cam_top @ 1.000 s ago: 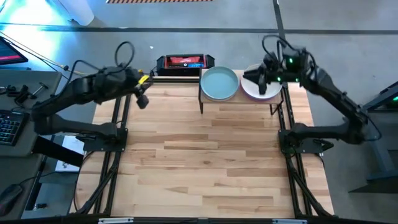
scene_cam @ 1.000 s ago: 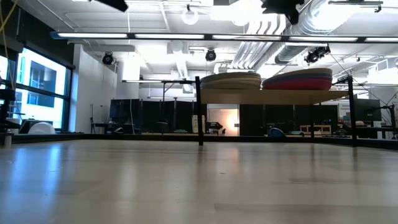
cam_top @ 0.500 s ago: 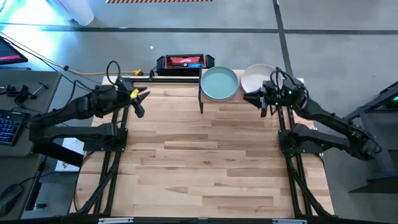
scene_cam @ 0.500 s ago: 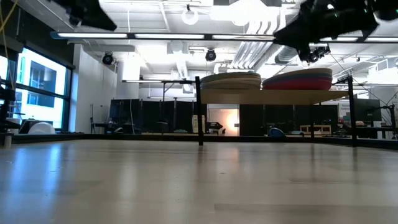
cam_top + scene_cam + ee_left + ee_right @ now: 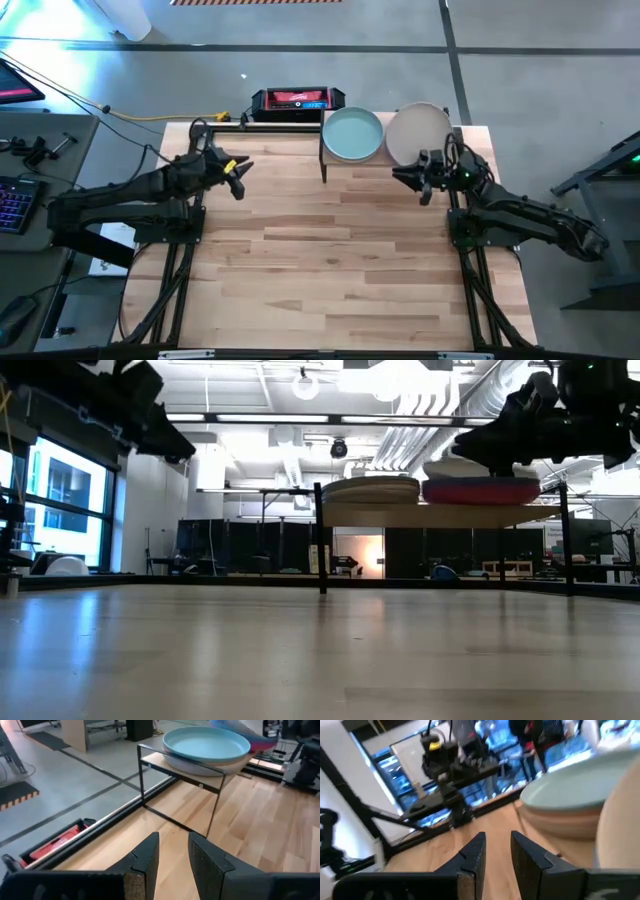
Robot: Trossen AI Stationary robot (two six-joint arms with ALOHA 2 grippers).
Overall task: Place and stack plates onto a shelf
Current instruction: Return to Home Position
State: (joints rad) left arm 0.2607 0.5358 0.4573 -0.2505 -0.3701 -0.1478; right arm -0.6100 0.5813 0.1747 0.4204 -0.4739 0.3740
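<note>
I'm seeing the shelf [image 5: 388, 152] at the table's far edge with its long side running left to right, and both stacks sit on it: the teal plate [image 5: 353, 133] tops the left stack and the cream-white plate [image 5: 418, 132], tilted up, tops the right one. My right gripper [image 5: 418, 185] hangs just in front of the shelf's right end, fingers a narrow gap apart, holding and touching nothing. My left gripper [image 5: 236, 174] sits well off to the left over the table [image 5: 330, 260], fingers likewise slightly parted and empty.
</note>
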